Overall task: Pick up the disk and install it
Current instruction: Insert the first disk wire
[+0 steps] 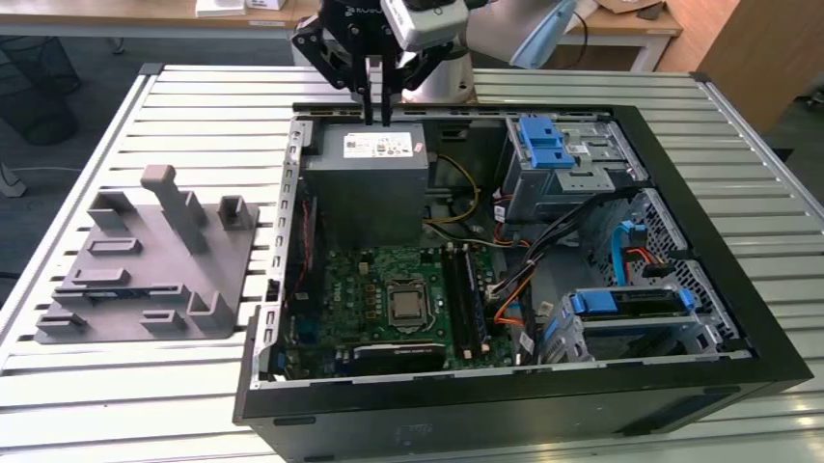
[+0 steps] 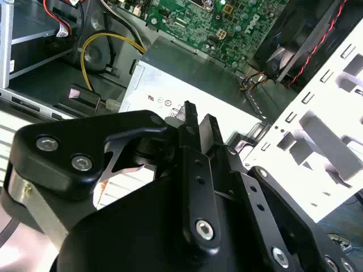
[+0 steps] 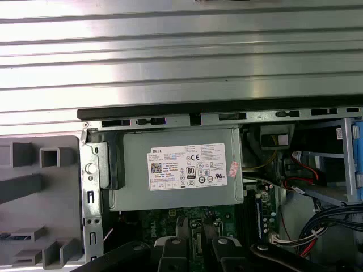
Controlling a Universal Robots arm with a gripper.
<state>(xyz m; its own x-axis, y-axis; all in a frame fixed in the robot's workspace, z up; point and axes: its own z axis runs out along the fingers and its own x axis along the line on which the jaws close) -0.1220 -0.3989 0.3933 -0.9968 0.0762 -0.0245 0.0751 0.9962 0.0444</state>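
The disk (image 1: pixel 631 303) lies slotted in the lower drive bay of the computer case (image 1: pixel 515 410), so installation looks done. The claw (image 1: pixel 377 116) hangs slightly open, grasping nothing, over the power supply (image 1: pixel 373 159).

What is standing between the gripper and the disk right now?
Nothing covers the disk from above. The gripper hangs over the power supply, with a drive cage and cables between them.

A slatted metal table (image 1: pixel 103 405) fills the frame; dark floor (image 1: pixel 77 106) upper left, wooden desk (image 1: pixel 631 34) upper right.
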